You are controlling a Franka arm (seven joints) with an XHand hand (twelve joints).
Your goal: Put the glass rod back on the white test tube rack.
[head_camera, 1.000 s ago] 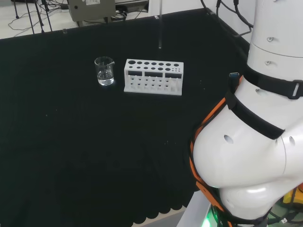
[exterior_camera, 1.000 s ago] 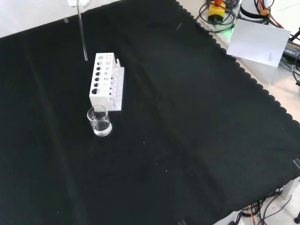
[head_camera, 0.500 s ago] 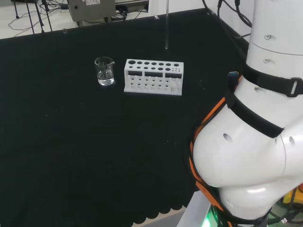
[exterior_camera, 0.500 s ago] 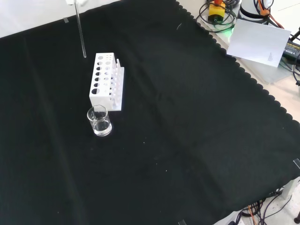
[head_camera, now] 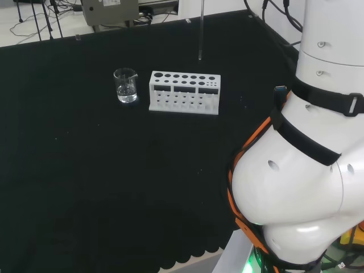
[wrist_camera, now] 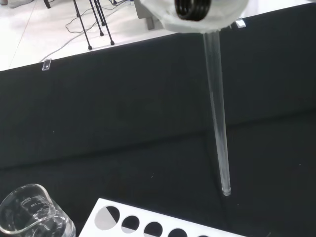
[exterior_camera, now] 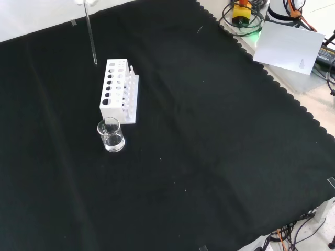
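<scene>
The glass rod hangs upright in the air, its upper end held in my hand; its top leaves the head view. In the front view the rod comes down from a white bit of the hand at the top edge. Its tip is just left of the far end of the white test tube rack. In the head view the tip hangs over the cloth behind the right part of the rack. The wrist view shows the rod ending above the cloth, a little beyond the rack's holes.
A small glass beaker with a little clear liquid stands left of the rack in the head view. It is nearer than the rack in the front view. The arm's white links stand at the head view's right.
The rod shifted to the right in the head view and its tip rose slightly in the front view; over the last half second it has hardly moved.
</scene>
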